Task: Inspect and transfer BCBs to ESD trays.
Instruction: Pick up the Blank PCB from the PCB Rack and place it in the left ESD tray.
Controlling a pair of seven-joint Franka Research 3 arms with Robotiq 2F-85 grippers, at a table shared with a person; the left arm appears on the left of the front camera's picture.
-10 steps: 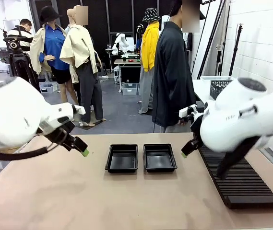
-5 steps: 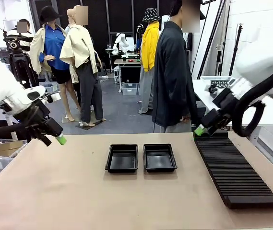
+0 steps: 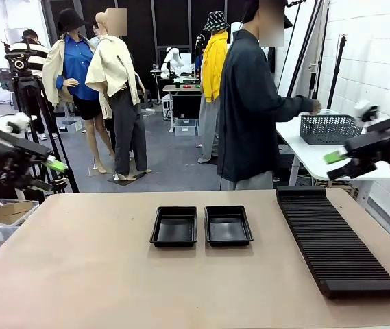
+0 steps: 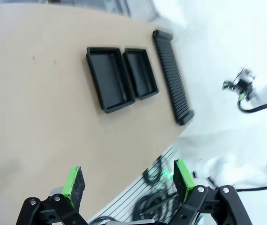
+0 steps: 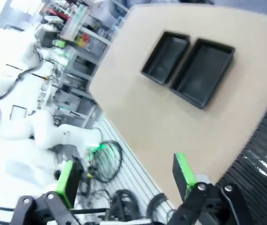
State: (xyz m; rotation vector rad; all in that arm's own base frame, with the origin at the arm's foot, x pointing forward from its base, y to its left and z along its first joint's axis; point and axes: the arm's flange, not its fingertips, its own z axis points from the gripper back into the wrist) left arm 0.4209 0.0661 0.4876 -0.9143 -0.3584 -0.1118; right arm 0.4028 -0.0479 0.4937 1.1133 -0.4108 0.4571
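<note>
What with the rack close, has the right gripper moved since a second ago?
Yes. The right gripper has swung up and rightward, from left of the ribbed rack to above its far end.

Ribbed rack (image 3: pixel 333 241) — mesh basket (image 3: pixel 330 129)

Black trays (image 3: pixel 174 244), ribbed rack (image 3: pixel 332 247), seemingly grey basket (image 3: pixel 330 130)

no text, label, brand mark or number can be read. the black esd trays (image 3: pixel 173 227), the ribbed rack (image 3: pixel 332 243) and the bench (image 3: pixel 78 274) show plain surfaces; anything in the room behind is too small and blurred to make out.
</note>
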